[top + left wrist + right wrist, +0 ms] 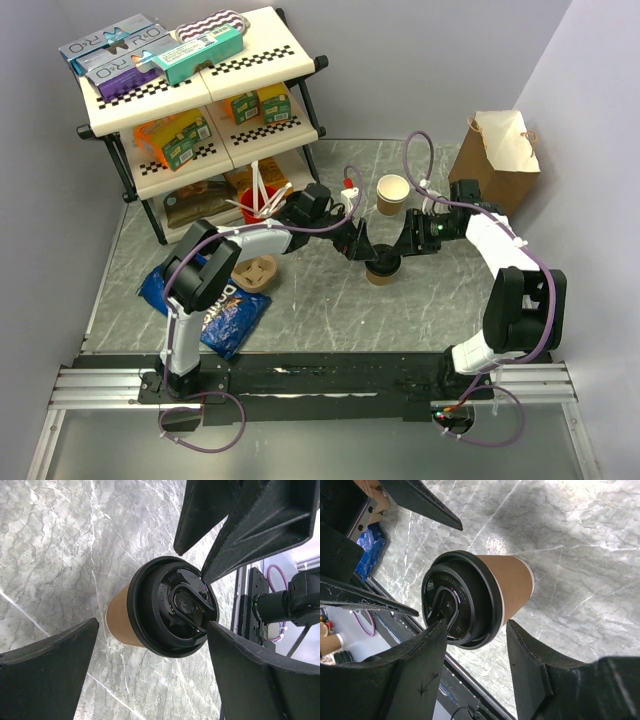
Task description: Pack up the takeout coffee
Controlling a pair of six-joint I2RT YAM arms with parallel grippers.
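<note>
Takeout coffee (383,270), upright on table (320,310) between both arms: left gripper (152,626) spread wide around it, right gripper (476,623) flanking the black lid (172,605), grip not confirmable; likely hazard, a lid-edge pinch popping the lid or tipping the cup

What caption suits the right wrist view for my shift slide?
Right gripper flanking the lidded takeout coffee, upright on the marble table; grip unclear.

Bright overhead light, soft shadows, mild glare
</note>
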